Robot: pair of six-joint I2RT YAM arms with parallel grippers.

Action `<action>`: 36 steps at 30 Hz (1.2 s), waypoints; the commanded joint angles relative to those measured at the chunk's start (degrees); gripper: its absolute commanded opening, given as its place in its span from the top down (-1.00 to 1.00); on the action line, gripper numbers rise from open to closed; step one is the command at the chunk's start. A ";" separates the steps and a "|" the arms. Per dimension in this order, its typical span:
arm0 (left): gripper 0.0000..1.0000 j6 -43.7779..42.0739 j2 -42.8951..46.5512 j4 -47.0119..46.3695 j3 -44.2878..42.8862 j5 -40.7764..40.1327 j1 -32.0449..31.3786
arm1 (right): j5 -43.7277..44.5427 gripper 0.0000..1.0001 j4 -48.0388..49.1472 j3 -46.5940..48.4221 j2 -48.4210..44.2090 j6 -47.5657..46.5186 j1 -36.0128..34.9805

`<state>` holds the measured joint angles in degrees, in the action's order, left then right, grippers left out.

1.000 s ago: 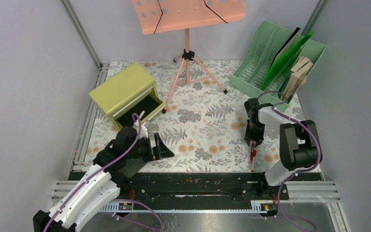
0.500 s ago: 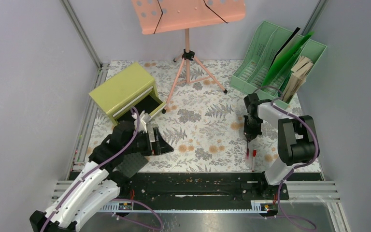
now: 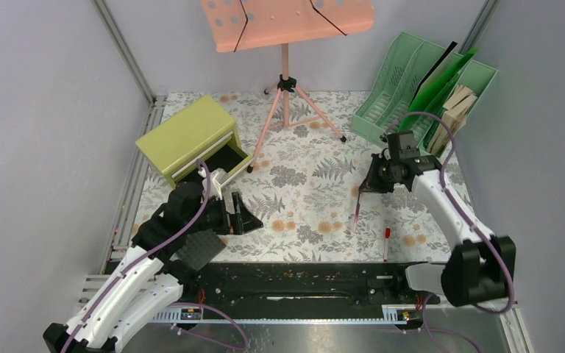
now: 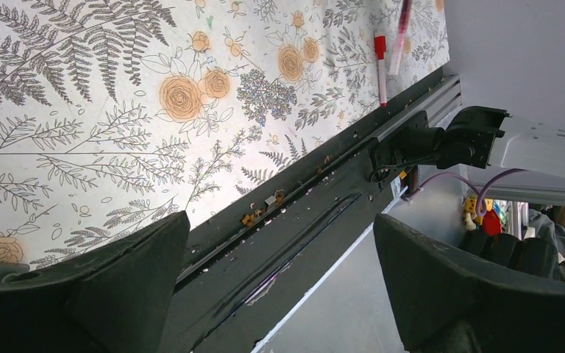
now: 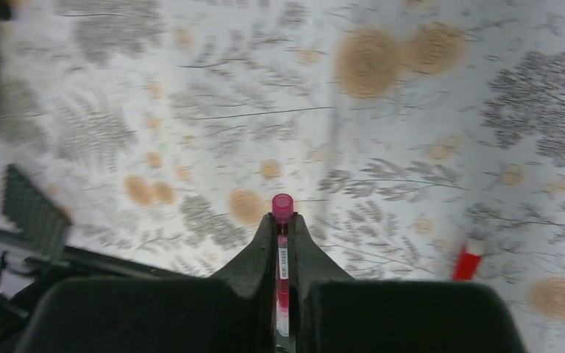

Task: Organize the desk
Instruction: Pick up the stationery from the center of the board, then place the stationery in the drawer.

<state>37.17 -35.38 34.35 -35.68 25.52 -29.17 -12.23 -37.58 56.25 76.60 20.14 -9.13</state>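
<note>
Overhead, left-wrist and right-wrist views of the desk [image 3: 309, 184], a fern-and-flower-printed tabletop filling the floor of the enclosure, with the arm bases along its near rail. The right gripper [image 3: 368, 184] hangs above the right half of the desk, its jaws clenched on a pink pen [image 3: 357, 208]. In the wrist view the pen [image 5: 282, 250] lies pinched between the two fingers [image 5: 261, 246] with its pink cap protruding past the tips. The pen slopes down towards the desk; whether its lower end touches cannot be told. A second pen, red-capped [image 3: 386, 243], lies flat near the near rail, apart from the held one. The left gripper [image 3: 244, 217] hovers over the near-left part of the desk with its jaws spread wide and nothing between them [image 4: 276, 250]. An olive cabinet [image 3: 187, 132] with its drawer pulled out stands at far left, a pink music stand [image 3: 287, 88] at far centre, and a green file tray [image 3: 412, 81] at far right.
</note>
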 commanded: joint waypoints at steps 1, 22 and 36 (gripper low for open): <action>-0.97 -1.21 -0.05 -1.43 -2.45 1.22 0.19 | -7.84 1.00 2.00 0.90 -7.14 7.28 -4.34; -0.95 21.29 -0.99 -33.31 9.64 19.64 -1.26 | -10.10 1.00 27.77 -11.80 -18.22 36.89 -28.78; -0.85 31.65 -4.78 -52.46 16.48 17.61 -8.69 | -13.26 1.00 41.74 -19.41 -18.93 44.92 -29.37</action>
<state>65.01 -37.78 -6.96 -20.14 43.09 -35.40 -23.07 -2.94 38.02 58.37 61.60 -37.60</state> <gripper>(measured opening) 0.945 0.033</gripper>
